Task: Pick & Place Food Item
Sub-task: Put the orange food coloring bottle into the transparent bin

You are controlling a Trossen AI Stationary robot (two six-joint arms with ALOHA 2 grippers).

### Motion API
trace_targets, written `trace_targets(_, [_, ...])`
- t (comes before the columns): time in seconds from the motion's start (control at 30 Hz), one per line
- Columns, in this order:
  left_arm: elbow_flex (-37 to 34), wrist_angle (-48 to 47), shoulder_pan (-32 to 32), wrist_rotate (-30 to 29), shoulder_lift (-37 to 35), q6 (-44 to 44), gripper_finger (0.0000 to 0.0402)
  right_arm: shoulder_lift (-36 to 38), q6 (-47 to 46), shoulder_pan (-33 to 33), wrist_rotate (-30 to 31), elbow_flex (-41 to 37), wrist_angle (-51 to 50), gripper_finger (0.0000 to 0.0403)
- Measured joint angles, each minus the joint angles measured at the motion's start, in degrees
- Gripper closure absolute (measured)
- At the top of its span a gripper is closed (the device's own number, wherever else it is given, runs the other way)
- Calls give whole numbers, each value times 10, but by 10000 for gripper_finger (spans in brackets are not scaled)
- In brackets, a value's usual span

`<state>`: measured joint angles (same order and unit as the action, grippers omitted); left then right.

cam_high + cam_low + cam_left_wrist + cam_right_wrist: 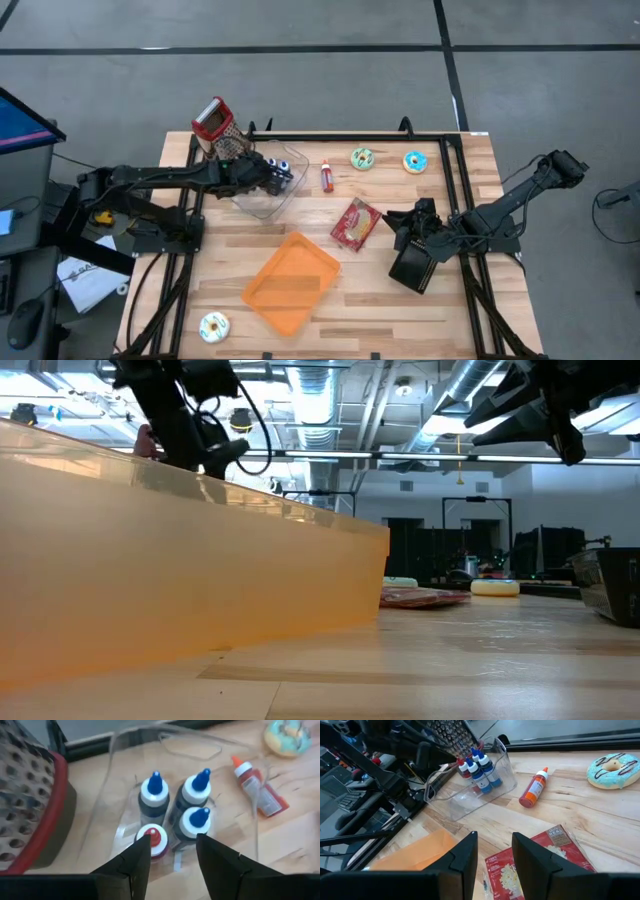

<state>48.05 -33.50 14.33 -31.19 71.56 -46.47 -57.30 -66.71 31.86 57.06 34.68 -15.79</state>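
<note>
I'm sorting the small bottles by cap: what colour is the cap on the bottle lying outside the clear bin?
Orange, on the bottle; the right wrist view shows it best.

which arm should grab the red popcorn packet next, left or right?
Right, probably. The right pincer hangs open right beside the popcorn packet, which shows in its wrist view. The left pincer is over the clear bin of bottles, farther away.

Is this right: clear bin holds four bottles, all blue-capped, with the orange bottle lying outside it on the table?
Not quite. The clear bin does hold four bottles, but only three have blue caps; the fourth bottle has a red cap, as the left wrist view shows. The orange bottle does lie outside on the table.
</note>
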Motion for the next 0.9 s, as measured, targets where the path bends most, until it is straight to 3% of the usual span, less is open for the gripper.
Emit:
trace_targets(0.4, [0, -12, -13, 6, -81, 24, 252, 0, 7, -3, 0, 0, 0, 288])
trace_targets(0.67, [-1, 135, -103, 56, -123, 208, 253, 0, 41, -21, -10, 2, 43, 288])
trace_targets(0.9, [0, 254, -194, 37, -154, 295, 253, -1, 107, -103, -68, 24, 42, 291])
